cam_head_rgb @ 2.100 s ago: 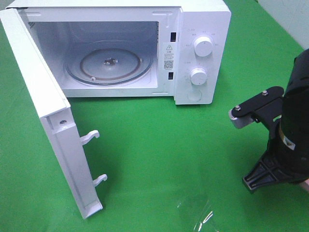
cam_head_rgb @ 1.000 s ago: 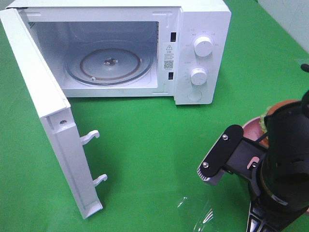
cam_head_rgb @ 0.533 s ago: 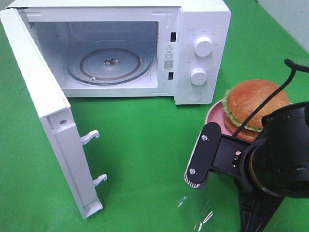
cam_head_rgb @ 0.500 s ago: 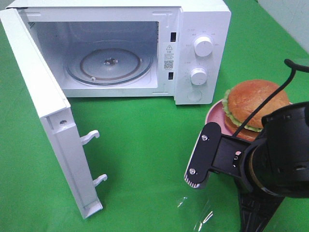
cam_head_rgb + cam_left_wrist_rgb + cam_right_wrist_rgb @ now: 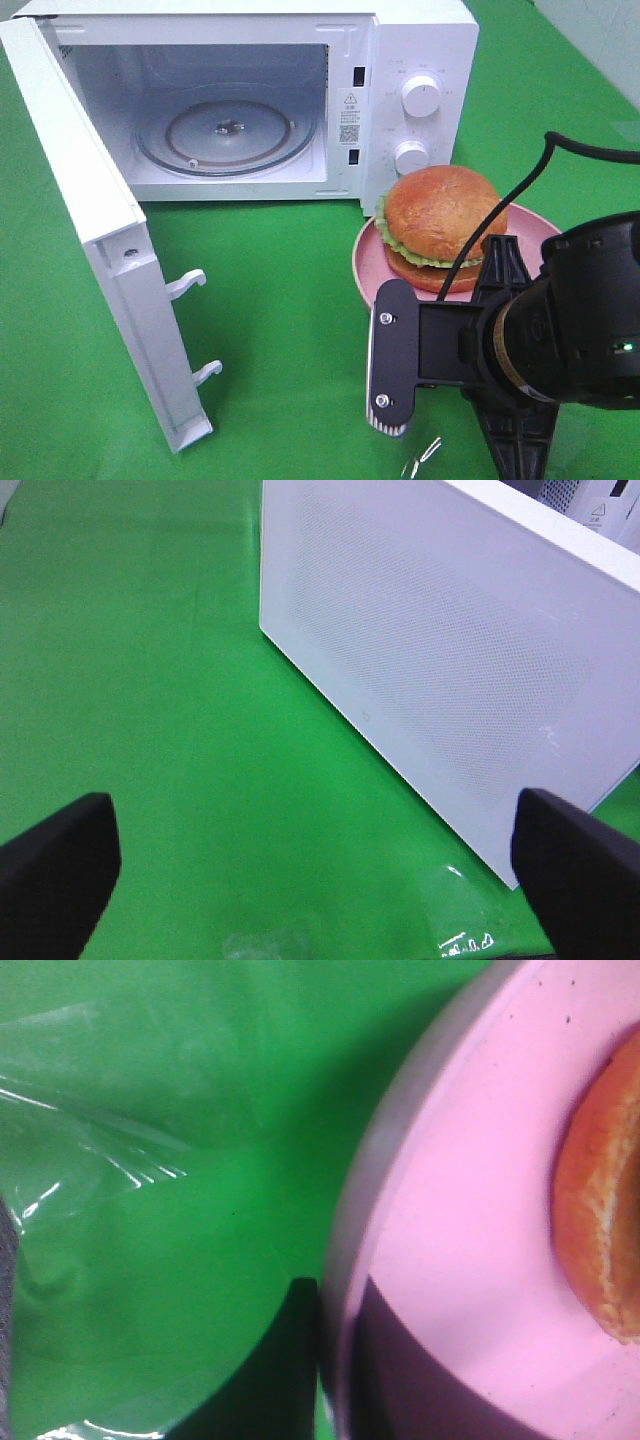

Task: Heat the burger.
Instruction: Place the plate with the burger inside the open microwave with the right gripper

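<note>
The burger sits on a pink plate at the centre right of the high view, directly in front of the control panel of a white microwave. Its bun overlaps the foot of that panel in the picture. The right tool is clenched on the near rim of the pink plate. In the right wrist view its dark tips pinch that rim, with the bun edge well apart from them. Whether the plate is lifted off the green surface cannot be told.

The microwave fills the upper left and centre. Its door stands swung out along the left edge, with two white latch hooks pointing right. The open cavity holds a glass turntable. Two round white knobs sit one above the other on the panel. The bulky black right arm and its cable cover the lower right. A crinkle of clear film lies on the surface at the bottom edge.

A sticker on the cavity frame carries a warning triangle and a QR code; its print and the dial markings are too small to read.

The left tool is released, its tips spread wide over the surface, facing the meshed outer face of the door.
</note>
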Controlling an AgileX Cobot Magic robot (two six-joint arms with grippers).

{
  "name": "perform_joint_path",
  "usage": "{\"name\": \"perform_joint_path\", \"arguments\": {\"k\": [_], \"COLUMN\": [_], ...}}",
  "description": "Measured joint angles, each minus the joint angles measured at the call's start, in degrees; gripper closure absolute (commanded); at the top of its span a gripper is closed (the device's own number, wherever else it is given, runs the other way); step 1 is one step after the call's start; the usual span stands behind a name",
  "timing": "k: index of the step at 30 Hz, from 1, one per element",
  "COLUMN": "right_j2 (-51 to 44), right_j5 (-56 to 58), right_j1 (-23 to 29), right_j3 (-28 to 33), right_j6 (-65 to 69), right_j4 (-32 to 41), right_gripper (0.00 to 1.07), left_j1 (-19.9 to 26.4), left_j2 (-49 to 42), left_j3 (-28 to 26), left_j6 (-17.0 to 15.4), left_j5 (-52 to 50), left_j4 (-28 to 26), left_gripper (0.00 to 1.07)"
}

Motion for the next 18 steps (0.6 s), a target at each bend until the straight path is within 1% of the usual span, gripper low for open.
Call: {"name": "perform_joint_path", "arguments": {"k": [1,3,5,8,10,11,12,13,14,16,17,18], "right_j2": [0.0,0.0,0.0,0.0,0.0,0.0,0.0,0.0,0.0,0.0,0.0,0.0], "right_j5": [0.0,-1.03,-2.12,-3.38,-6.02,-6.02,-7.05,-7.05,-7.51,-7.68,-8.25,-8.25], "right_j1": [0.0,0.0,0.0,-0.11,-1.72,-1.72,-3.04,-3.04,-4.35,-5.04,-6.42,-6.42], "right_j3": [0.0,0.0,0.0,0.0,0.0,0.0,0.0,0.0,0.0,0.0,0.06,0.06], "right_j6": [0.0,-5.56,-8.19,-10.43,-13.92,-13.92,-16.79,-16.79,-20.4,-22.35,-26.3,-26.3], "right_j4": [0.0,0.4,0.4,0.63,1.89,1.89,2.98,2.98,4.47,5.27,6.93,6.93], "right_gripper": [1.07,1.07,1.07,1.07,1.07,1.07,1.07,1.07,1.07,1.07,1.07,1.07], "left_j1": [0.0,0.0,0.0,0.0,0.0,0.0,0.0,0.0,0.0,0.0,0.0,0.0], "left_j2": [0.0,0.0,0.0,0.0,0.0,0.0,0.0,0.0,0.0,0.0,0.0,0.0], "left_j3": [0.0,0.0,0.0,0.0,0.0,0.0,0.0,0.0,0.0,0.0,0.0,0.0], "left_j6": [0.0,0.0,0.0,0.0,0.0,0.0,0.0,0.0,0.0,0.0,0.0,0.0], "left_j5": [0.0,0.0,0.0,0.0,0.0,0.0,0.0,0.0,0.0,0.0,0.0,0.0], "left_j4": [0.0,0.0,0.0,0.0,0.0,0.0,0.0,0.0,0.0,0.0,0.0,0.0], "left_gripper": [0.08,0.08,0.08,0.08,0.08,0.08,0.08,0.08,0.08,0.08,0.08,0.08]}}
